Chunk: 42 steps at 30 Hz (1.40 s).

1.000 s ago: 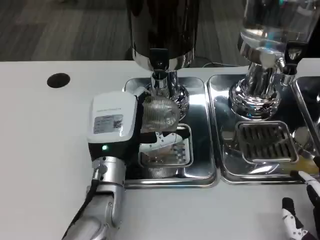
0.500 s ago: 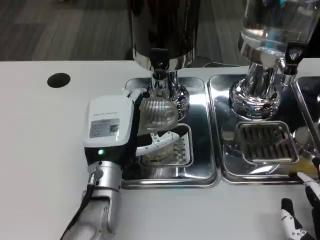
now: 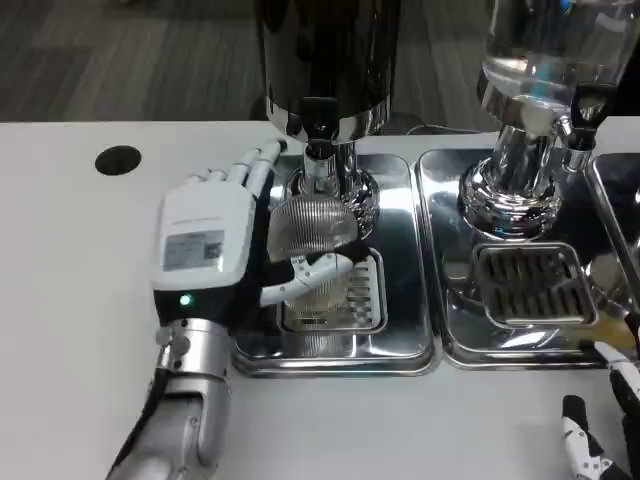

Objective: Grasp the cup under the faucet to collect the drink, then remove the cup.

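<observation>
A clear ribbed cup (image 3: 318, 232) stands on the drip grate (image 3: 352, 300) under the faucet (image 3: 319, 128) of the dark dispenser (image 3: 325, 60). My left hand (image 3: 210, 245) is right beside the cup on its left. Its fingers (image 3: 250, 172) stretch straight out past the cup's left side, spread and not wrapped around it. The thumb (image 3: 310, 268) lies across the cup's front low down, touching or nearly touching it. My right hand (image 3: 600, 430) shows only its fingertips at the bottom right corner, apart and holding nothing.
The cup's steel tray (image 3: 405, 340) adjoins a second steel tray (image 3: 450, 340) with its own grate (image 3: 530, 285) under a clear dispenser (image 3: 535, 90). A black round hole (image 3: 117, 160) marks the white table (image 3: 70, 300) at far left.
My left hand has risen and its fingers have uncurled from around the cup to point straight out. The cup stays under the faucet. The right hand is still.
</observation>
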Tool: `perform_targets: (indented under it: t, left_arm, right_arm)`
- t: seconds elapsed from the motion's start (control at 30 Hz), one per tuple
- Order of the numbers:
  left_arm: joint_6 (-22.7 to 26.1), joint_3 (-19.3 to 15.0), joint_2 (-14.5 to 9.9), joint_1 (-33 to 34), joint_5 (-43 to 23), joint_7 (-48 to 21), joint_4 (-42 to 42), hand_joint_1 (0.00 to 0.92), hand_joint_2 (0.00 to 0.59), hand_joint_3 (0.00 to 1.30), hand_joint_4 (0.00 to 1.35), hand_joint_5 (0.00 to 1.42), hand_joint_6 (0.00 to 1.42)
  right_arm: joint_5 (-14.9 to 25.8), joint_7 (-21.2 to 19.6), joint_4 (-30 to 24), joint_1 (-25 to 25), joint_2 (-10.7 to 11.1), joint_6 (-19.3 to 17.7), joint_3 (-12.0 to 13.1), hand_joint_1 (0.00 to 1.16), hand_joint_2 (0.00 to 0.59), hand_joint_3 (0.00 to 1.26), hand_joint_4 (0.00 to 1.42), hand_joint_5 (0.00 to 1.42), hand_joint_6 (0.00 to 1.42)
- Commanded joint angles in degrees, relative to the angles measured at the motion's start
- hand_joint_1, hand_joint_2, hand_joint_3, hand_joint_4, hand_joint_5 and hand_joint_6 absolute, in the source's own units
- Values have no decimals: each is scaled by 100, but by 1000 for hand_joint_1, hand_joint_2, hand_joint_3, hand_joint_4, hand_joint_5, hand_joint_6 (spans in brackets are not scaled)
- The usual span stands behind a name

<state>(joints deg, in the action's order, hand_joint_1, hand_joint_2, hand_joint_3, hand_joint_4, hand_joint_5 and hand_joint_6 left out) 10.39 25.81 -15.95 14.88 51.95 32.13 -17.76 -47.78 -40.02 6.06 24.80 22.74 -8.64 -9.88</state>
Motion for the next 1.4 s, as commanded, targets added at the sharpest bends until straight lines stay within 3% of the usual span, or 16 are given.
perform_targets:
  t: [0.03,0.33,0.43,0.77,1.13,1.4]
  left_arm:
    - [-78,-100,-132,-218,-22,-203,400,0,12,131,26,244,195]
    - [-310,-396,-350,-702,-38,-421,1455,0,13,105,0,216,167]
    - [-382,-507,-430,-950,25,-471,1947,0,15,105,15,234,231]
    - [-564,-793,-440,-1079,54,-1033,2983,0,17,178,76,281,310]
    - [-348,-764,-240,-367,106,-1888,2637,0,28,204,124,289,348]
    - [-484,-639,-205,-711,325,-1698,2712,0,49,385,293,406,458]
  right_arm:
    - [-54,68,-180,-38,68,1,32,196,443,233,0,0,65]
    - [-256,150,-421,20,108,112,24,218,437,178,0,0,63]
    - [-361,199,-518,43,141,168,25,222,437,148,0,0,51]
    - [-435,302,-710,121,123,236,42,223,437,139,0,0,50]
    - [-337,213,-766,343,68,163,121,228,445,161,0,0,53]
    - [-338,204,-692,322,34,140,59,232,446,169,0,0,61]
